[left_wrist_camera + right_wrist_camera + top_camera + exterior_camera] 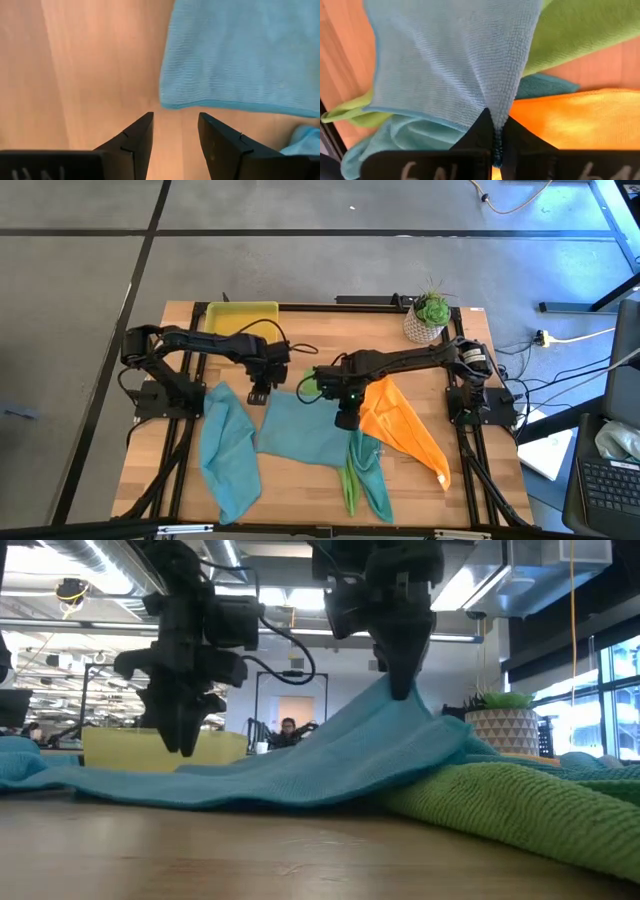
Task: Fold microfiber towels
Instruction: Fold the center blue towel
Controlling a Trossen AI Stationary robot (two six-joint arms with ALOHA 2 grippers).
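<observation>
Step in hand: first fold of blue towel (pixel 298 432), mid-surface (pixel 300 480). Your right gripper (pixel 496 134) pinches its corner, lifted. Left gripper (pixel 175 131) parted, empty, hovering just off towel's far corner. Next, likely: lower left, pinch that corner, then carry both corners across together. Green towel (pixel 520 805), orange towel (pixel 405 430) alongside.

Overhead, table-level, two wrist cams.

yellow-green tray (pixel 241 317): far edge of wooden table (pixel 300 480) | potted plant (pixel 428 317) in pale patterned pot: far right corner | laptop (pixel 605 485): beyond table's right side | person (pixel 289 729): seated in room behind
</observation>
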